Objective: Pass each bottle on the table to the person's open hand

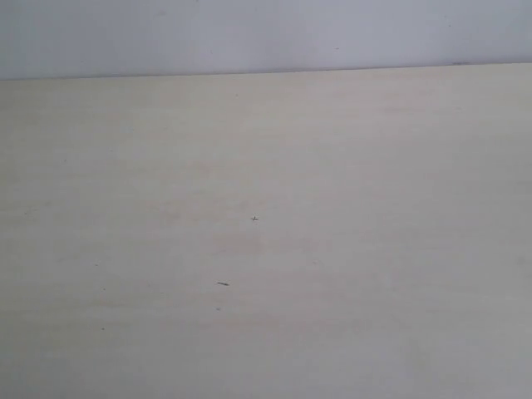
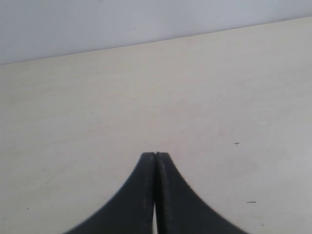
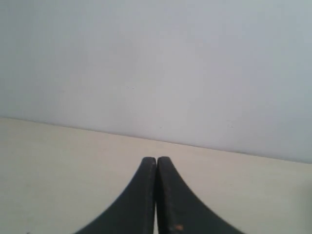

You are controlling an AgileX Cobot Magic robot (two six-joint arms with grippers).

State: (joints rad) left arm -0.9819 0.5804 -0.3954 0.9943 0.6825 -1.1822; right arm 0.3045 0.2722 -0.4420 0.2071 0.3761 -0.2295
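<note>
A wide pale table (image 1: 332, 166) fills the exterior view from edge to edge, with none of the bottles standing on the part the cameras cover. The person's open hand is likewise nowhere in the three views, so where either lies cannot be told from here. Behind the table's far edge rises a plain grey-white wall (image 1: 249, 33), bare of anything that would block a reach. The left gripper (image 2: 155, 155) hangs over the tabletop with its black jaws pressed together and nothing between them. The right gripper (image 3: 156, 159) is pinched closed the same way, empty, and looks toward the wall across the table's far edge. Judged from the task alone, a drink bottle is likely to be light, smooth-sided and easy to dent or tip. The sound hold would then be around the middle of the body, firm enough to stop a slip but not to crush it, with the jaws first spread wide. The only marks on the surface are a tiny cross-shaped speck (image 1: 254, 219) and a dark sliver (image 1: 223, 283) near the middle, neither one an obstacle.
</note>
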